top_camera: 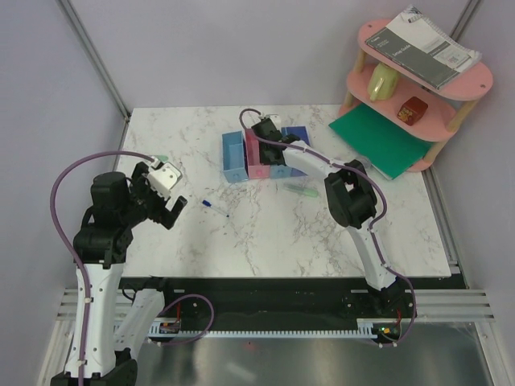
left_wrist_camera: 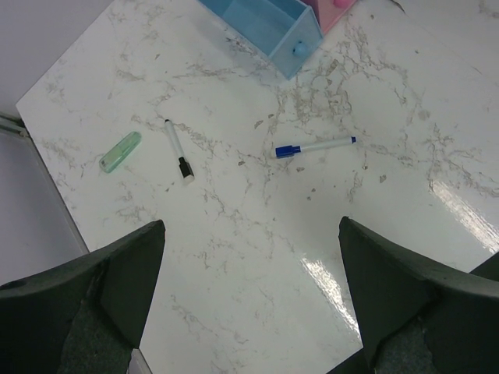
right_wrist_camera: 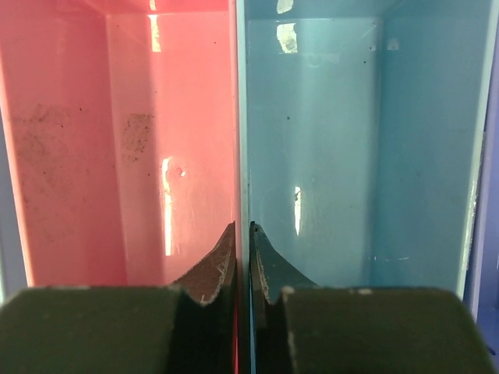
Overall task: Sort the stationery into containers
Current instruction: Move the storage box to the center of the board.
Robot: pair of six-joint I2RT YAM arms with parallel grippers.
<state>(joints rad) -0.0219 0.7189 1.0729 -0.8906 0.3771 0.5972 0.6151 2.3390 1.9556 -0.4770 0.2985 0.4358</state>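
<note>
The containers (top_camera: 235, 157) are a joined row of light blue, pink, light blue and purple-blue trays at the table's back middle. My right gripper (top_camera: 269, 138) reaches down into them. In the right wrist view its jaws (right_wrist_camera: 242, 227) are shut on the wall (right_wrist_camera: 240, 117) between the pink tray (right_wrist_camera: 117, 156) and a light blue tray (right_wrist_camera: 335, 156); both show empty. My left gripper (top_camera: 165, 211) is open and empty above the table's left side (left_wrist_camera: 250, 222). A blue-and-white pen (left_wrist_camera: 316, 146), a black-and-white pen (left_wrist_camera: 178, 149) and a pale green marker (left_wrist_camera: 121, 150) lie beyond it. Another green marker lies beside the right arm.
A pink tiered shelf (top_camera: 418, 88) stands at the back right with a grey spiral notebook (top_camera: 422, 44) on top. A flat green mat (top_camera: 374, 141) lies under it. The blue-and-white pen (top_camera: 216, 209) lies between the arms. The end light blue tray (left_wrist_camera: 265, 23) shows in the left wrist view.
</note>
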